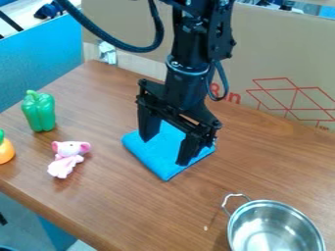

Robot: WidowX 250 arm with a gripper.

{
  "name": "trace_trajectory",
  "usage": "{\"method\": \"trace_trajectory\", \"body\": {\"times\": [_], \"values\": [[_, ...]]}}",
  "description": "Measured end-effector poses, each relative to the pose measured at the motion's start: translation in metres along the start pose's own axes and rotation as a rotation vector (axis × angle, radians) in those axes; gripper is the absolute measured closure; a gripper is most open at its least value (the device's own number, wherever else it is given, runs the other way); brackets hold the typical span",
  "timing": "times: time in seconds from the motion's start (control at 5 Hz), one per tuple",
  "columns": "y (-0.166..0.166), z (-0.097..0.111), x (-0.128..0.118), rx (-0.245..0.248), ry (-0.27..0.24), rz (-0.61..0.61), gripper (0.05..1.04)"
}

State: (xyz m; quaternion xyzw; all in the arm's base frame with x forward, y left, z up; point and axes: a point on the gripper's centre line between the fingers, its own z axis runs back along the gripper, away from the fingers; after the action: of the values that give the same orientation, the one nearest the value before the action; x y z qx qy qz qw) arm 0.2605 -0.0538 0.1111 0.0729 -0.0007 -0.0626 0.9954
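Gripper [163, 152]: over cloth [158, 164], fingers apart
Cloth: blue, flat on tbl [118, 208]
Pepper [39, 112]: grn, nr pink toy [64, 162]
Pot [272, 228]: metal, btm R

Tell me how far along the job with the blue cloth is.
Getting into position looks done: the tool is over the cloth, fingers spread on either side of its middle. In hand, nothing looks gripped. Left, as far as I can judge, is any grip or lift, since the cloth lies flat on the table.
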Motion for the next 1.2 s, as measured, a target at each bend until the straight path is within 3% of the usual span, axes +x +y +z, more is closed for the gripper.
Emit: {"method": "trace_trajectory", "body": {"times": [0.2,0.4,0.6,0.8,1.0,1.2], "values": [[0.000,-0.007,-0.002,-0.001,0.031,-0.003,0.082],[0.022,-0.009,0.013,-0.068,0.003,-0.028,0.082],[0.053,-0.021,0.021,-0.104,0.031,-0.033,0.082],[0.065,-0.036,0.030,-0.083,0.041,-0.067,0.082],[0.069,-0.048,0.043,-0.017,-0.003,-0.059,0.082],[0.073,-0.054,0.054,0.048,-0.053,0.049,0.082]]}}
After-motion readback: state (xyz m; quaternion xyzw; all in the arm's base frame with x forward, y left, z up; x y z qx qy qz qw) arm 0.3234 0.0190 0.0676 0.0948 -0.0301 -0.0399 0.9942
